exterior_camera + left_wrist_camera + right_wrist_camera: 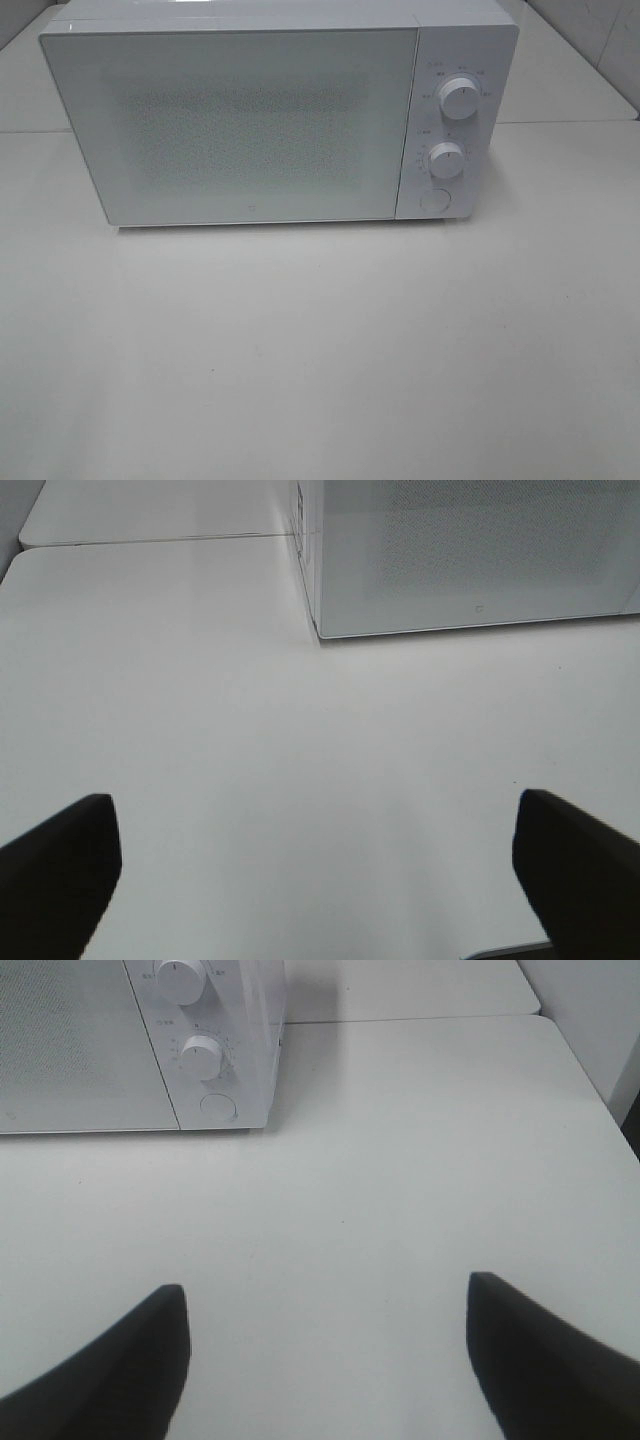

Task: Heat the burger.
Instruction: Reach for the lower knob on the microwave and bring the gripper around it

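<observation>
The burger shows in none of the three views. It is not on the bare counter in front of the microwave, and the speckled door is shut and too opaque to tell whether it sits inside. So its direction from either gripper cannot be told, nor which way it lies.

What the coming move likely turns on is the microwave's control side. The upper knob, lower knob and round button sit at the end of the microwave that faces the right arm. The right gripper hangs over the counter in front of that end with its jaws wide and nothing between them, so I judge it the nearer arm for the controls. The left gripper, also spread wide and empty, faces the microwave's opposite front corner.

The views differ:
- **Exterior high view:** shows the whole microwave front but neither gripper.
- **Right wrist view:** shows the lower knob and button ahead of the right gripper.
- **Left wrist view:** shows only the door's corner and a side wall, and no controls.
</observation>
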{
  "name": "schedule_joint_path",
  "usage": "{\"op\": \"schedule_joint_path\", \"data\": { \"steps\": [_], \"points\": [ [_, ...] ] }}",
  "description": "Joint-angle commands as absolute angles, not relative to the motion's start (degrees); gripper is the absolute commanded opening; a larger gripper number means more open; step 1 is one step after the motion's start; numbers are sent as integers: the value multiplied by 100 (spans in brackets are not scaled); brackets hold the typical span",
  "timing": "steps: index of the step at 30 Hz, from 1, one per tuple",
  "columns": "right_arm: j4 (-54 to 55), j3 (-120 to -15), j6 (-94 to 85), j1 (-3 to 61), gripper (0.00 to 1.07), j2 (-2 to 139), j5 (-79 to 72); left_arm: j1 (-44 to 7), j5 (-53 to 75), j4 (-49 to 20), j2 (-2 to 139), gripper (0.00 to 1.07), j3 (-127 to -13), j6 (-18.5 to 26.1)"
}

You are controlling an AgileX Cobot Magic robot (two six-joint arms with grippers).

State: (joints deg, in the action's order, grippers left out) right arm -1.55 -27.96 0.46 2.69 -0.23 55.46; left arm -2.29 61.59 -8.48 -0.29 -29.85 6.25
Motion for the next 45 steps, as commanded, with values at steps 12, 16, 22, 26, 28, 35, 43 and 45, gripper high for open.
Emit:
{"op": "schedule_joint_path", "data": {
  "steps": [12, 16, 22, 26, 28, 35, 43, 45],
  "points": [
    [-160, -2796, 103, 281, 75, -172, 5523, -218, 6159, -825, -160, 102, -2974, 613],
    [-160, -2796, 103, 281, 75, -160, 5518, -218, 6159, -825, -160, 102, -2974, 613],
    [-160, -2796, 103, 281, 75, -155, 5518, -218, 6159, -825, -155, 102, -2974, 613],
    [-166, -2796, 103, 281, 77, -138, 5518, -218, 6159, -825, -155, 102, -2974, 613],
    [-166, -2796, 97, 281, 78, -138, 5518, -218, 6159, -825, -155, 102, -2974, 613],
    [-682, -3014, 229, 281, 77, 304, 4658, -218, 6159, -825, -126, 102, -2974, 613],
    [-768, -2630, 0, 281, 77, 1610, 2263, -218, 6159, -825, -120, 102, -2974, 613],
    [-831, -2349, 0, 281, 77, 2040, 1243, -218, 6159, -825, -120, 102, -2974, 613]
  ]
}}
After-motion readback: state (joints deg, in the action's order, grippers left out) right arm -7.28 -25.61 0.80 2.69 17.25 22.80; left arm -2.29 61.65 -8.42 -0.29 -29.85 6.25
